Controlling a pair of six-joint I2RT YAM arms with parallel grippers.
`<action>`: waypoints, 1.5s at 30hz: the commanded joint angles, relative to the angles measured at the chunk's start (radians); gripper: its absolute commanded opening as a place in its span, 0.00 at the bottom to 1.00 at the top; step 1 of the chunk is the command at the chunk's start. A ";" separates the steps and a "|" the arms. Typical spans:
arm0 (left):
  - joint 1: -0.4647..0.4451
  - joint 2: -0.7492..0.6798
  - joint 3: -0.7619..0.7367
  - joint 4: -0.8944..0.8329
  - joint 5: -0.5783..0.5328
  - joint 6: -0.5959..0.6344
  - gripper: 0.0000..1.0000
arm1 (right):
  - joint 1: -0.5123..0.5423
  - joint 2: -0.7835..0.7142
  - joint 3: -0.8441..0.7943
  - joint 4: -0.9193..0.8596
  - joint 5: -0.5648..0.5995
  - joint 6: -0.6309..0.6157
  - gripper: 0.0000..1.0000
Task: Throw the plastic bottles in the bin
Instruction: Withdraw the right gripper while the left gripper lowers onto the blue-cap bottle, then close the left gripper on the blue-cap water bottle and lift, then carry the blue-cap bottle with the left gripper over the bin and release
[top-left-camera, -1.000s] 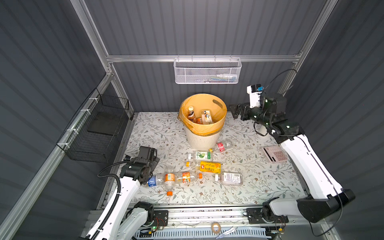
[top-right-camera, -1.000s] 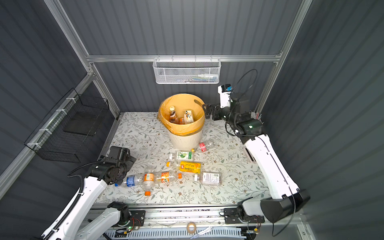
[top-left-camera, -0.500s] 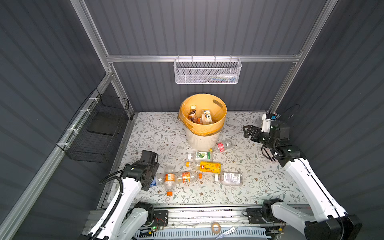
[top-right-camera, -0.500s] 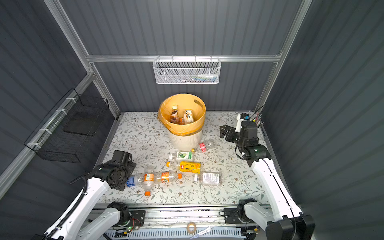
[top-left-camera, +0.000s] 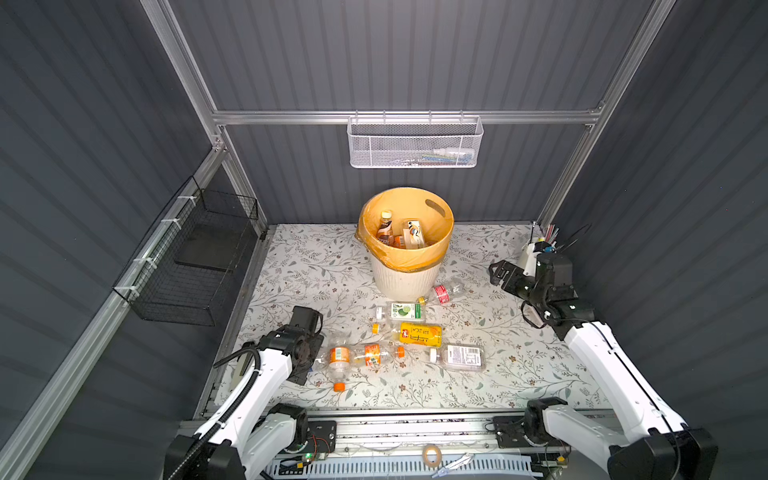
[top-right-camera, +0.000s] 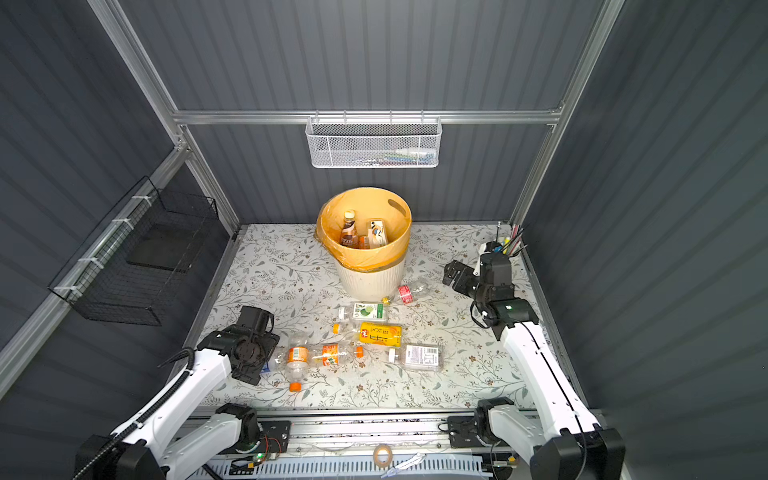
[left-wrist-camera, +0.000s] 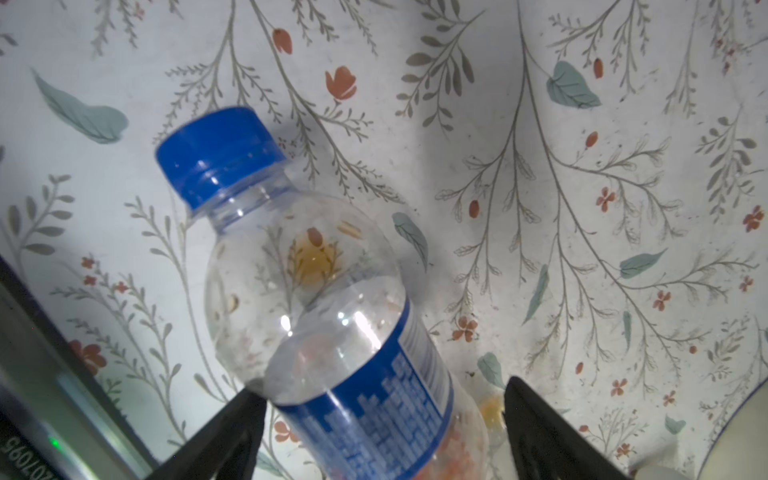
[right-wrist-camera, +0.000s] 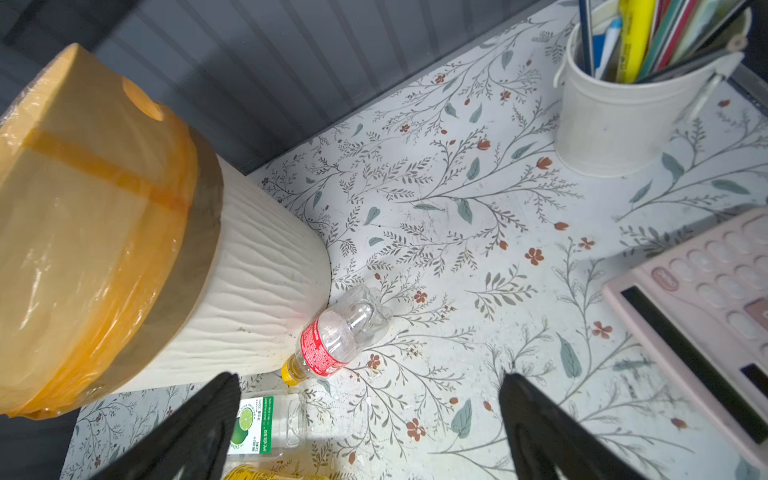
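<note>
Grasp step: left gripper (left-wrist-camera: 384, 388) straddles the blue-capped bottle (left-wrist-camera: 316, 291) lying at near left, jaws spread, seemingly not yet clamped; right gripper (right-wrist-camera: 369, 376) gapes empty; next: pinch, lift, carry to far-centre bin (top-left-camera: 409, 278).

Left wrist cam: clear bottle (left-wrist-camera: 332, 316) lying on the floral counter (left-wrist-camera: 582, 166), blue cap (left-wrist-camera: 216, 153) at the far end, blue label (left-wrist-camera: 374, 415) round the body nearest the lens. Left end effector (left-wrist-camera: 382, 388) straddles it at the label. One black finger (left-wrist-camera: 232, 432) looks to be touching the bottle's side. The other finger (left-wrist-camera: 540, 428) sits just beside it, a sliver of counter showing between. Jaws not clamped. Dark rail (left-wrist-camera: 37, 374) with a small green light runs along the counter edge.
</note>
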 joint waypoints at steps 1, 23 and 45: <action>-0.005 0.030 -0.027 0.073 0.020 0.011 0.84 | -0.006 -0.004 -0.013 0.018 -0.004 0.037 0.99; -0.004 0.014 -0.004 0.275 0.000 0.096 0.47 | -0.021 -0.032 -0.094 0.026 -0.012 0.046 0.99; -0.260 0.610 1.197 0.379 0.331 0.933 0.60 | -0.132 -0.100 -0.270 0.189 -0.227 0.203 0.99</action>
